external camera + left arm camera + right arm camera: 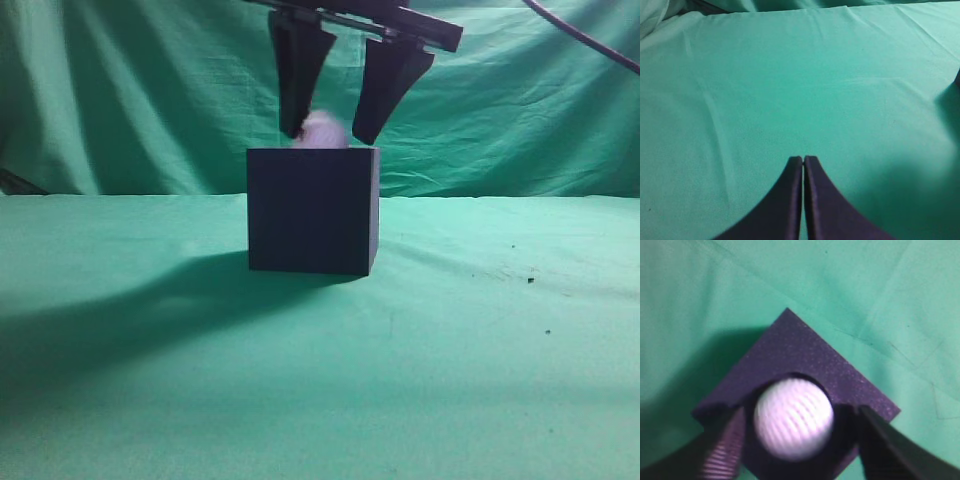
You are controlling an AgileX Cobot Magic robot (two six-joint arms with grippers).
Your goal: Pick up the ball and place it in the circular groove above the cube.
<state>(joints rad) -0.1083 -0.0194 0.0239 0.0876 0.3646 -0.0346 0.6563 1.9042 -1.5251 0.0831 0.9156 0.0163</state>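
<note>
Ball (793, 418) and groove are nearly matched: in the right wrist view the white dimpled sphere sits over the round recess in the top of the cube (815, 360), its outline blurred, so I cannot tell whether it is fully seated or on its way down. The right claw (800, 440) hangs just above, released, with a dark gap showing between each finger and the ball. The exterior view agrees: the ball (320, 130) shows at the cube's (312, 210) top edge between the two spread fingers, close to the left one. I judge this to be the release step, with the placement almost made. Next, the claw should rise straight up, jaws kept wide, so neither finger nudges the ball out. The left claw (803, 161) is clenched on nothing, over the bare green table (790, 75).
</note>
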